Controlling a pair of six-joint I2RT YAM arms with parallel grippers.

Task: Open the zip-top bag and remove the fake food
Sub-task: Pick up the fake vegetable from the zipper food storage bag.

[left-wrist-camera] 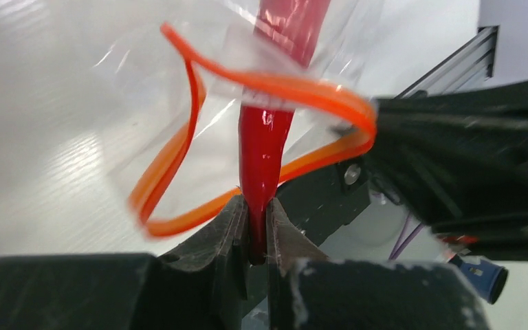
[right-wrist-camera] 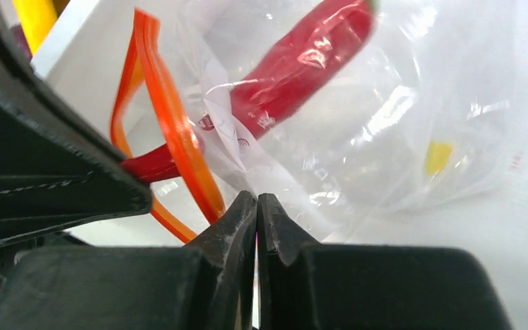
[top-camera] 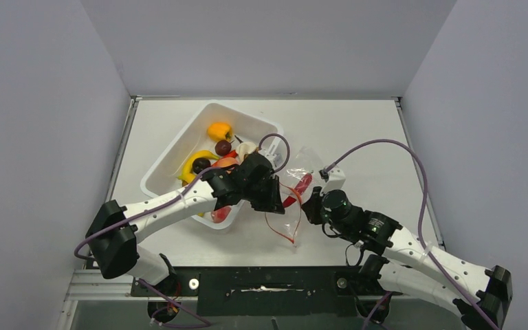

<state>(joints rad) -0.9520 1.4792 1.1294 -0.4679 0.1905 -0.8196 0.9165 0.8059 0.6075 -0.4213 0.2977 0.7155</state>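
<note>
- Left wrist view: the left gripper [left-wrist-camera: 258,206] is pinched on the narrow tip of a glossy red plastic toy chili [left-wrist-camera: 267,137]. The chili runs up through the open mouth of the clear crinkly plastic zip-top bag [left-wrist-camera: 144,75].
- Right wrist view: the right gripper [right-wrist-camera: 256,204] has its fingers pressed together, seemingly on a thin fold of the bag's film, though the film is too clear to be certain.
- Bag and chili are just beside the white rectangular plastic tub [top-camera: 168,155], on its right-hand side, between the two grippers.
- The thin red-orange zip strip [left-wrist-camera: 282,86] hangs in a loose loop, so the mouth looks unsealed.
- Handling, as I judge it: the chili is light, hard, slick and tapered, so a tip hold may slip, and a hold further up its body would be surer. The film is limp and slippery, so the stiffer zip strip is the better place to hold the bag.
</note>
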